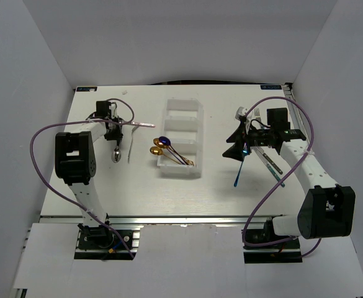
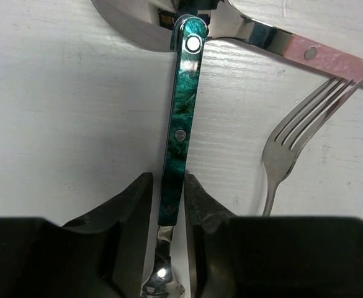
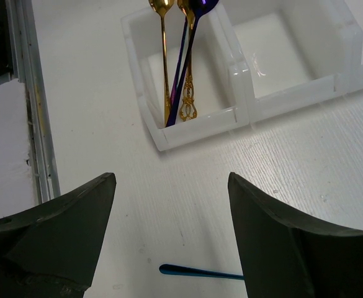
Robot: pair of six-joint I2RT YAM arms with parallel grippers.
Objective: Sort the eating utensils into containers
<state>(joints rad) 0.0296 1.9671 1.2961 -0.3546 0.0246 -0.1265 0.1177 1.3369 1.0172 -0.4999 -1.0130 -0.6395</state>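
Note:
The white organiser tray [image 1: 182,138] stands mid-table. Its nearest compartment holds two gold spoons [image 3: 164,62] and an iridescent blue-purple spoon [image 3: 190,49]. My left gripper [image 1: 115,133] is down at the table, its jaws closing on the teal handle of a silver spoon [image 2: 180,124] that lies flat. A pink-handled utensil [image 2: 330,59] and a silver fork [image 2: 293,143] lie beside it. My right gripper [image 3: 170,180] is wide open and empty above the table, right of the tray [image 3: 200,130]. A slim blue utensil [image 3: 193,271] lies just under it.
A dark-handled utensil [image 1: 271,164] lies right of the blue one [image 1: 238,174], under the right arm. A silver fork [image 1: 255,113] lies behind the right gripper. Purple cables loop beside both arms. The table's metal front rail [image 3: 29,93] shows at the left of the right wrist view.

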